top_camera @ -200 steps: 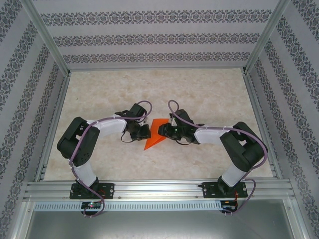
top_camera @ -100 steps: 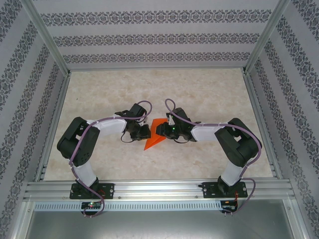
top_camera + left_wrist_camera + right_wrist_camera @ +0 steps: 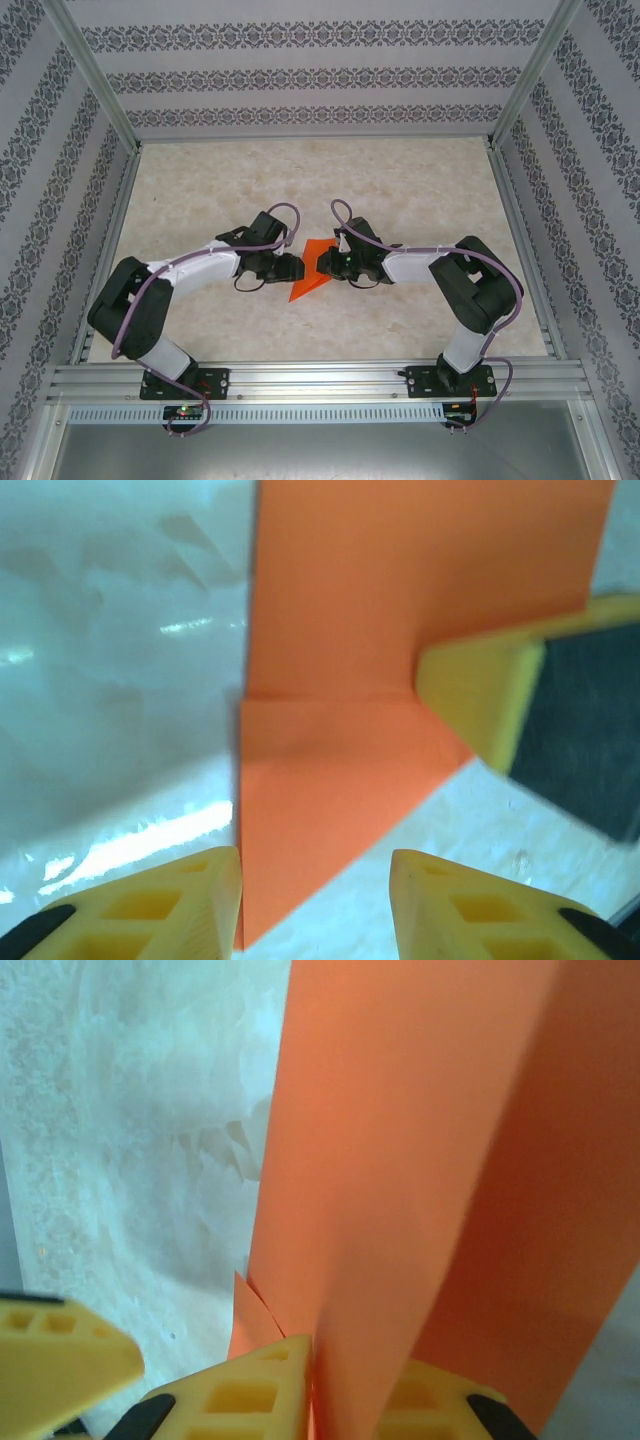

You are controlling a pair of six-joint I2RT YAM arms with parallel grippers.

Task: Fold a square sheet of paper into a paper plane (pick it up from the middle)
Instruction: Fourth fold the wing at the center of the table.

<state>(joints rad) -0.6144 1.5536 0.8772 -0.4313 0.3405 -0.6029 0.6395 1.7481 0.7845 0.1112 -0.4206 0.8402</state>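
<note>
The orange sheet of paper lies folded into a pointed, plane-like shape at the table's middle, its tip toward the near left. My left gripper is at its left edge, and in the left wrist view the left gripper is open, with the paper's pointed corner lying between and below the fingers. From the right, my right gripper meets the paper. Seen from the right wrist, the right gripper is shut on a raised fold of the paper. One right finger presses the paper's edge.
The pale marbled tabletop is bordered by aluminium rails in front and patterned walls on three sides. A left finger shows at the lower left of the right wrist view. Both grippers stand almost tip to tip.
My left gripper has opened and its arm has stretched, the elbow swinging left. My right gripper has closed on the paper's fold. The paper has stayed where it was.
</note>
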